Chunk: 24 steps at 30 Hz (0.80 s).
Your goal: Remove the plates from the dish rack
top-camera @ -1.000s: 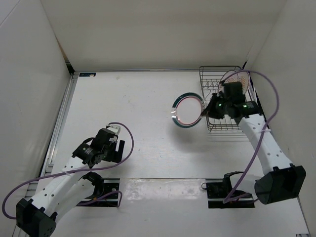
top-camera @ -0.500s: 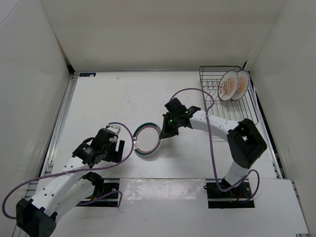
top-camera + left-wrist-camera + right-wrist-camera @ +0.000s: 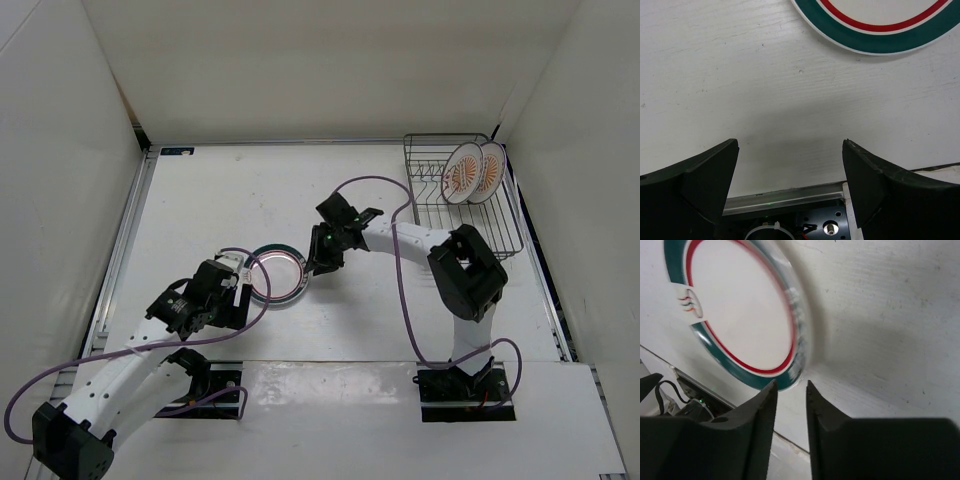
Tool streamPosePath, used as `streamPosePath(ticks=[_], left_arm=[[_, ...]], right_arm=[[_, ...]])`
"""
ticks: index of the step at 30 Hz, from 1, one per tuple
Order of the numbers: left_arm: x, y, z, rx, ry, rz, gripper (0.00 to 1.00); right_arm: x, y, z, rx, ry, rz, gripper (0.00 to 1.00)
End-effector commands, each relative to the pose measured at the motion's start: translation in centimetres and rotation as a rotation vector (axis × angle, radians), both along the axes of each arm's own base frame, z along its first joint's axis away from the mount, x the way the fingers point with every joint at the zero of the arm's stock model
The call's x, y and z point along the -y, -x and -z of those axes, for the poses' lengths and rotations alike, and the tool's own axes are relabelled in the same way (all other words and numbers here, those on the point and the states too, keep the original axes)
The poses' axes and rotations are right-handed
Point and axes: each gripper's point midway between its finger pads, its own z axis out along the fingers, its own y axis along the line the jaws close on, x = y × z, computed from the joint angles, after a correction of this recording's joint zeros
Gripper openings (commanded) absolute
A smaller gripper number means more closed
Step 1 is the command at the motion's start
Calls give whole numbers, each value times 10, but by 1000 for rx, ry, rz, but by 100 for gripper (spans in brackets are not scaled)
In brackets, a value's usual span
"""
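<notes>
Toward eight o'clock of centre, right tool (image 3: 791, 385) releases ringed plate (image 3: 740, 315) at its rim, likely stiff, slick, fragile; left tool (image 3: 790, 145) gapes empty.

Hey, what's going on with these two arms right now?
The right end effector releases the teal-ringed plate at its rim, low over the table, just in front of the left end effector, which is open and empty. Two orange sunburst plates stand upright in the dish rack, not yet unloaded.
</notes>
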Motion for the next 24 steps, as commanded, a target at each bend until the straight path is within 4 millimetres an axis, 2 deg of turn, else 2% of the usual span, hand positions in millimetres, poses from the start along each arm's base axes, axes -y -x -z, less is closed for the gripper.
streamPosePath(ticks=[1, 2, 3, 4, 5, 6, 7, 9, 10, 12, 13, 15, 16, 17, 18, 19, 20, 21, 22, 24], left_arm=[[4, -9, -15, 52, 27, -7, 96], [4, -8, -15, 52, 26, -4, 96], [4, -9, -15, 49, 24, -8, 96], [3, -8, -14, 45, 20, -10, 96], [3, -8, -15, 47, 18, -12, 96], [2, -8, -15, 46, 14, -14, 96], [1, -8, -15, 46, 11, -14, 96], [0, -7, -15, 42, 8, -16, 96], [1, -8, -16, 50, 13, -18, 96], [1, -8, -16, 50, 13, -19, 96], [2, -8, -17, 54, 19, -15, 96], [2, -7, -17, 55, 24, -15, 96], [3, -8, -18, 60, 26, -12, 96], [3, -7, -17, 56, 30, -9, 96], [3, -7, -18, 58, 32, -8, 96], [6, -6, -17, 54, 42, -2, 96], [6, -6, -17, 55, 45, 2, 96], [7, -6, -18, 60, 49, 4, 96], [8, -5, -16, 51, 55, 10, 96], [9, -5, -18, 55, 63, 15, 96]], right_arm=[[5, -11, -29, 37, 18, -6, 36], [8, -11, -34, 53, 27, -19, 36], [12, -15, -38, 68, 33, -25, 44], [20, -12, -51, 69, 41, -29, 44], [29, -17, -58, 103, 57, -55, 44], [34, -26, -74, 140, 55, -50, 44], [58, -29, -93, 187, 132, -19, 44], [97, -59, -117, 301, 233, 48, 47], [110, -77, -149, 393, 242, 111, 51], [168, -108, -171, 469, 324, 218, 51], [183, -123, -194, 529, 331, 280, 51], [237, -152, -207, 581, 416, 359, 51], [259, -167, -234, 646, 430, 417, 52], [286, -176, -242, 698, 558, 420, 56], [297, -189, -235, 695, 614, 427, 57], [324, -200, -246, 718, 656, 475, 57], [341, -209, -248, 716, 689, 529, 57], [352, -212, -238, 673, 698, 576, 57], [388, -212, -235, 627, 718, 677, 55], [403, -227, -212, 569, 722, 717, 52]])
